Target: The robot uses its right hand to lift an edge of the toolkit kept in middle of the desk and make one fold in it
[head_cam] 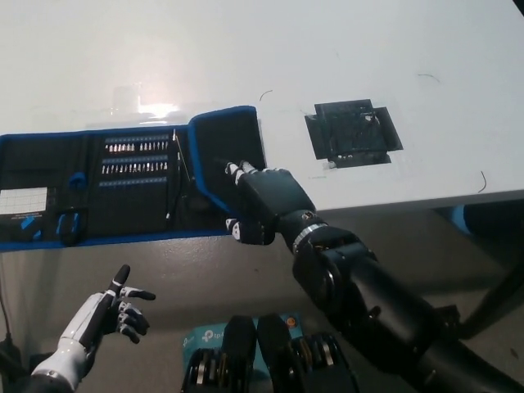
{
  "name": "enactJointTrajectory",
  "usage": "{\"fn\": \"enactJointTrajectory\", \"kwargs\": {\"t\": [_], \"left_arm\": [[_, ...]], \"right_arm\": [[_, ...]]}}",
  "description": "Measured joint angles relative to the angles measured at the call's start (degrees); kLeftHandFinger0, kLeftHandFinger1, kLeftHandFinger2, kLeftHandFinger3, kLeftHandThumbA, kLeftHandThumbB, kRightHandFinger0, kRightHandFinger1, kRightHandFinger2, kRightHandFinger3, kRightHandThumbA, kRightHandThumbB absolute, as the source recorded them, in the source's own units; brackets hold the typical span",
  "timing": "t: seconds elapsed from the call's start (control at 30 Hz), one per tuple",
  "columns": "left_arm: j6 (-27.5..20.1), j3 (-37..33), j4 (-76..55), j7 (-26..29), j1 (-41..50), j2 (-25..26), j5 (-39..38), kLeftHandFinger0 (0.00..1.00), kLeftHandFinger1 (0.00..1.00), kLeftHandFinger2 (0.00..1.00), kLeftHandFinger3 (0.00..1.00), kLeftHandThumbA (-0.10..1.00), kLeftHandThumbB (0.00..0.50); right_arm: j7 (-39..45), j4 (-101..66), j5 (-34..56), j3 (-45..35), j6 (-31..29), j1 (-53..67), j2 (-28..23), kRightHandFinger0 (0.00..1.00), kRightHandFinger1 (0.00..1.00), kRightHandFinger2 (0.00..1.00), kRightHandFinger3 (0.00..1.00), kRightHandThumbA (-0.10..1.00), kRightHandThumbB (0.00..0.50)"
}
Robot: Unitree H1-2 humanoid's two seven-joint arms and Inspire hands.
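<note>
The right hand (264, 205) is open at the raised right flap of the toolkit (106, 188), lying at frame left-centre. It should be drawing away from that flap, to the right. The left hand (110, 311) is hanging spread at lower left.

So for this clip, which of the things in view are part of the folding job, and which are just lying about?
Part of the job:
- toolkit, open on the white desk, its right flap raised
- right hand, at that flap's edge

Just lying about:
- black square patch on the desk
- teal box below the desk edge
- left hand, resting open at lower left, holding nothing
</note>
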Motion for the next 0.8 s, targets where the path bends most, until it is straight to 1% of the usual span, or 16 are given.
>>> {"fn": "enactJointTrajectory", "kwargs": {"t": [0.03, 0.07, 0.13, 0.2, 0.23, 0.27, 0.3, 0.37, 0.43, 0.47, 0.6, 0.63, 0.67, 0.7, 0.77, 0.8], "left_arm": [[0.0, 0.0, 0.0, 0.0, 0.0, 0.0, 0.0, 0.34, 0.33, 0.27, 0.52, 1.00, 0.400], [0.0, 0.0, 0.0, 0.0, 0.0, 0.0, 0.0, 0.34, 0.33, 0.28, 0.51, 1.00, 0.419], [0.0, 0.0, 0.0, 0.0, 0.1, 0.0, 0.0, 0.37, 0.37, 0.32, 0.56, 1.00, 0.385], [-0.1, 0.0, 0.0, 0.0, 0.2, 0.1, 0.0, 0.40, 0.39, 0.32, 0.56, 1.00, 0.365], [-0.1, 0.0, 0.0, 0.0, 0.2, 0.1, 0.0, 0.41, 0.40, 0.33, 0.57, 1.00, 0.364], [-0.1, 0.0, 0.0, 0.0, 0.2, 0.1, 0.0, 0.40, 0.38, 0.33, 0.55, 1.00, 0.379], [0.0, 0.1, 0.0, 0.0, 0.3, 0.2, 0.0, 0.40, 0.39, 0.34, 0.55, 1.00, 0.402], [0.0, 0.1, 0.0, 0.0, 0.6, 0.2, 0.0, 0.40, 0.39, 0.34, 0.56, 1.00, 0.389], [0.0, 0.1, 0.0, 0.0, 0.7, 0.2, 0.0, 0.39, 0.38, 0.33, 0.55, 1.00, 0.383], [0.0, 0.1, 0.0, 0.0, 0.7, 0.3, 0.0, 0.38, 0.37, 0.32, 0.54, 1.00, 0.382], [0.0, 0.2, 0.0, 0.0, 0.9, 0.4, -0.1, 0.37, 0.37, 0.33, 0.55, 1.00, 0.383], [0.0, 0.2, 0.0, 0.0, 0.9, 0.5, -0.1, 0.41, 0.39, 0.34, 0.56, 1.00, 0.383], [0.0, 0.2, 0.0, 0.0, 0.9, 0.5, -0.1, 0.41, 0.39, 0.34, 0.55, 1.00, 0.382], [0.1, 0.2, 0.0, 0.0, 0.9, 0.5, -0.1, 0.40, 0.38, 0.33, 0.54, 1.00, 0.400], [0.1, 0.2, 0.0, 0.0, 0.9, 0.5, -0.1, 0.39, 0.38, 0.32, 0.53, 1.00, 0.404], [0.1, 0.2, 0.0, 0.0, 0.9, 0.5, -0.1, 0.40, 0.38, 0.32, 0.53, 1.00, 0.414]], "right_arm": [[1.3, -1.4, 0.6, -0.2, 0.5, 0.3, 0.0, 1.00, 1.00, 1.00, 1.00, 0.52, 0.431], [2.4, -2.6, 1.1, -0.3, 0.9, 0.5, 0.1, 1.00, 1.00, 1.00, 1.00, 0.52, 0.453], [5.0, -5.8, 2.3, -0.8, 1.9, 0.7, 0.2, 1.00, 1.00, 1.00, 1.00, 0.53, 0.465], [7.1, -8.6, 3.3, -1.8, 2.8, 0.6, 0.3, 1.00, 1.00, 1.00, 1.00, 0.53, 0.460], [8.2, -10.3, 3.9, -2.6, 3.3, 0.6, 0.2, 1.00, 1.00, 1.00, 1.00, 0.50, 0.439], [8.9, -11.7, 4.4, -3.2, 3.5, 0.6, 0.1, 1.00, 1.00, 1.00, 1.00, 0.44, 0.424], [10.0, -13.6, 5.2, -4.3, 3.8, 0.6, 0.0, 1.00, 1.00, 1.00, 1.00, 0.44, 0.418], [11.6, -17.1, 6.9, -6.9, 4.4, 0.6, -0.3, 1.00, 1.00, 1.00, 1.00, 0.42, 0.382], [12.8, -20.2, 8.9, -9.4, 4.5, 1.1, -1.0, 1.00, 1.00, 1.00, 1.00, 0.34, 0.363], [13.1, -21.9, 10.0, -11.4, 4.5, 1.7, -1.5, 1.00, 1.00, 1.00, 1.00, 0.34, 0.350], [14.1, -26.0, 14.1, -17.7, 4.6, 4.9, -3.5, 1.00, 1.00, 1.00, 1.00, 0.32, 0.346], [14.4, -27.0, 15.6, -19.9, 4.6, 6.1, -4.1, 1.00, 1.00, 1.00, 1.00, 0.23, 0.321], [14.5, -27.6, 16.8, -21.8, 4.7, 7.0, -4.5, 1.00, 1.00, 1.00, 1.00, 0.20, 0.297], [14.5, -28.1, 18.0, -24.0, 4.7, 8.1, -4.8, 1.00, 1.00, 1.00, 1.00, 0.17, 0.278], [14.5, -28.8, 20.3, -28.1, 4.6, 10.4, -4.9, 1.00, 1.00, 1.00, 1.00, 0.13, 0.273], [14.4, -29.1, 21.2, -30.1, 4.6, 11.6, -4.9, 0.98, 1.00, 1.00, 1.00, 0.09, 0.223]]}}
